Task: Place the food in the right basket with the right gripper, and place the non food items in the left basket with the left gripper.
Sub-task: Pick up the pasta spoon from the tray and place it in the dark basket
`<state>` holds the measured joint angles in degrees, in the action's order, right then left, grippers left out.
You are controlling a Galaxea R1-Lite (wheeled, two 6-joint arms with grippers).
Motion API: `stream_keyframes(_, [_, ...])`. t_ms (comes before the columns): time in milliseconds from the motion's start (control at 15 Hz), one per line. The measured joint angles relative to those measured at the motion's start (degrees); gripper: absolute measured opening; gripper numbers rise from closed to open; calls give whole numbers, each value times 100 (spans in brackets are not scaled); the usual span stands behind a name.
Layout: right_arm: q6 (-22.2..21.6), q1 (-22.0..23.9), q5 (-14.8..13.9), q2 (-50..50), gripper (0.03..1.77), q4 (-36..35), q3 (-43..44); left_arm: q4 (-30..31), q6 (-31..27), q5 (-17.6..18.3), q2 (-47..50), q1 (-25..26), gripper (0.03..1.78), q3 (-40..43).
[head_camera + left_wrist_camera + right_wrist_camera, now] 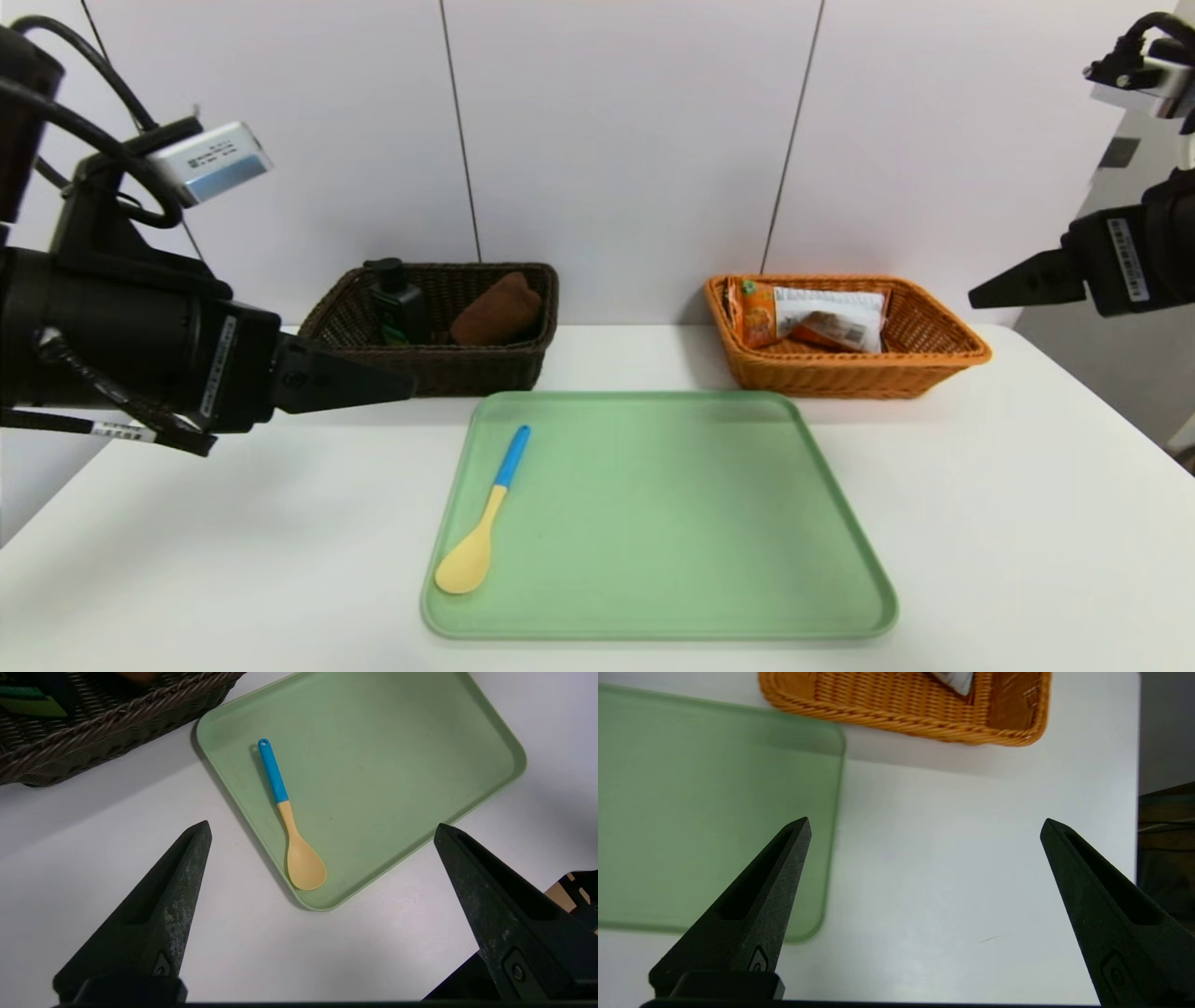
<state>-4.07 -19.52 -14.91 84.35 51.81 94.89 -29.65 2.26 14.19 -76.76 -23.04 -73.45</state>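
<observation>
The orange and white snack packet point(822, 317), the food, lies inside the orange-tan right basket point(934, 359). In the dark brown left basket point(467, 369) stand a dark pump bottle point(397, 299) and a folded brown cloth point(497, 308). A yellow spoon with a blue handle point(485, 518) lies at the left side of the green tray point(700, 523). My left gripper point(322, 830) hangs open and empty above the table left of the tray, the spoon point(289, 821) in its view. My right gripper point(924, 826) is open and empty, high at the far right.
The white table point(1027, 523) ends at a white panelled wall behind the baskets. In the right wrist view the tray's corner point(803, 924) and the orange basket's rim point(901, 718) show beyond the fingers; the table's right edge drops off nearby.
</observation>
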Motion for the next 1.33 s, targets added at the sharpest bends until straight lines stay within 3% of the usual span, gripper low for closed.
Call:
stream_keyframes(200, [-785,-569,59,-246,169,188,-187,11,85,-290,-444,-334,169,-100])
stream_keyframes(467, [-1158,-1163,623,-577,169,180,-369,18,394,-870,-1020,-802,169,-304])
stream_keyframes(867, [-1154,-1289,1425,-839,169,-2,-689,30,527,-1135,-1775,-1089,169,-649])
stream_keyframes(1000, [-1139,-1319,1540,-836,169,-254,-783,33,510,-1150,-1954,-1139,169,-681])
stream_keyframes(1333, [-979,-1336,1524,-731,169,-633,-1107,140,494,-1165,-2448,-1191,169,-750])
